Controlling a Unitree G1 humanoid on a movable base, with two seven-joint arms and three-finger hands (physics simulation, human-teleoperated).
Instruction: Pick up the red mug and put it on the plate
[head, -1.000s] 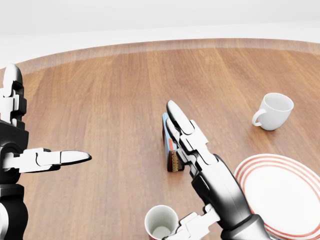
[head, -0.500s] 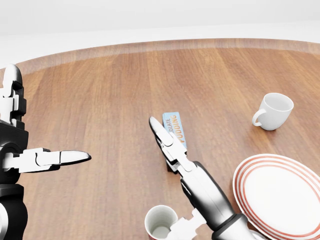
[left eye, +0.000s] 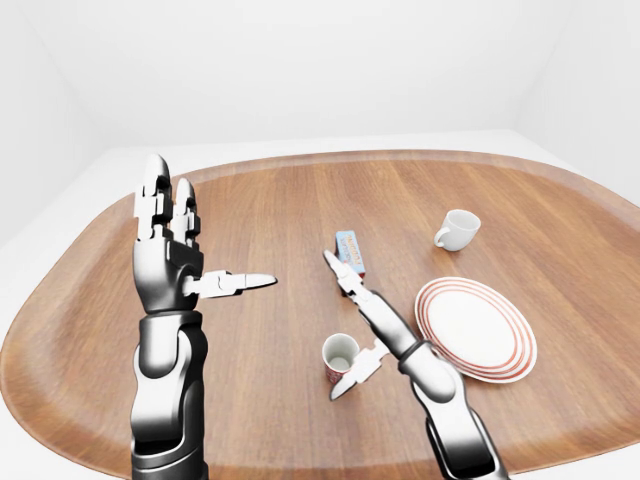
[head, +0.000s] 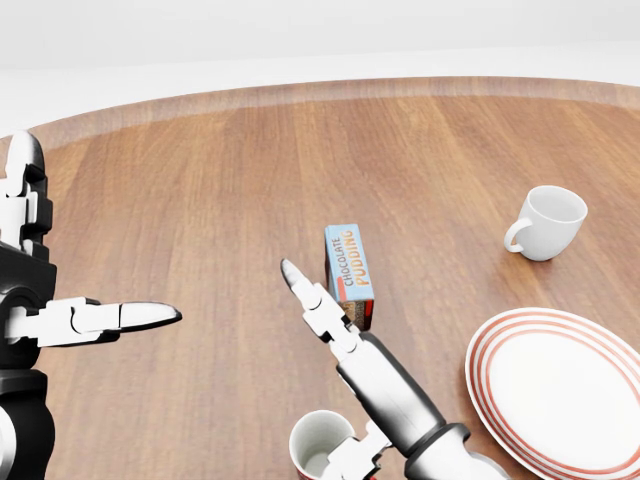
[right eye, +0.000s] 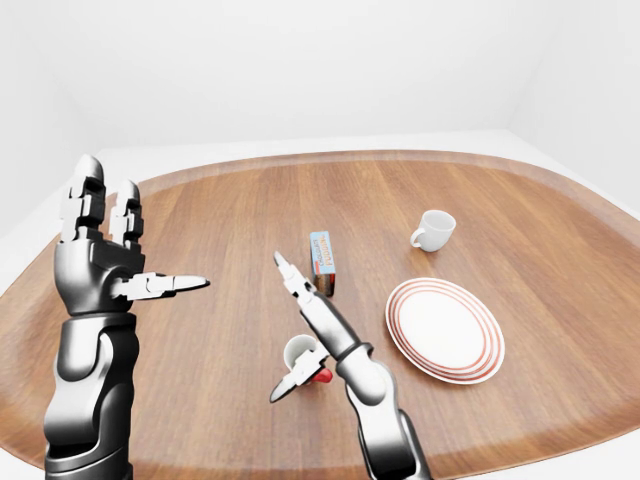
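Observation:
The red mug (left eye: 340, 357) stands upright with a white inside at the bottom middle of the head view (head: 322, 445). Its red handle shows in the right-eye view (right eye: 322, 376). My right hand (left eye: 333, 325) is open just beside the mug. Its long fingers (head: 320, 310) stretch up-left past the mug and the thumb (left eye: 352, 374) lies low against the mug's side. The red-ringed white plate (left eye: 476, 328) lies to the right of the mug. My left hand (left eye: 210, 240) is open, raised at the left, away from everything.
A blue chocolate pudding box (head: 348, 262) lies just above my right fingers. A white mug (head: 547, 222) stands above the plate at the right. The round wooden table (left eye: 260, 200) has its rim near the bottom of the eye views.
My right hand has swung left and lower, so the pudding box now shows more. The left hand, mug and plate have not moved.

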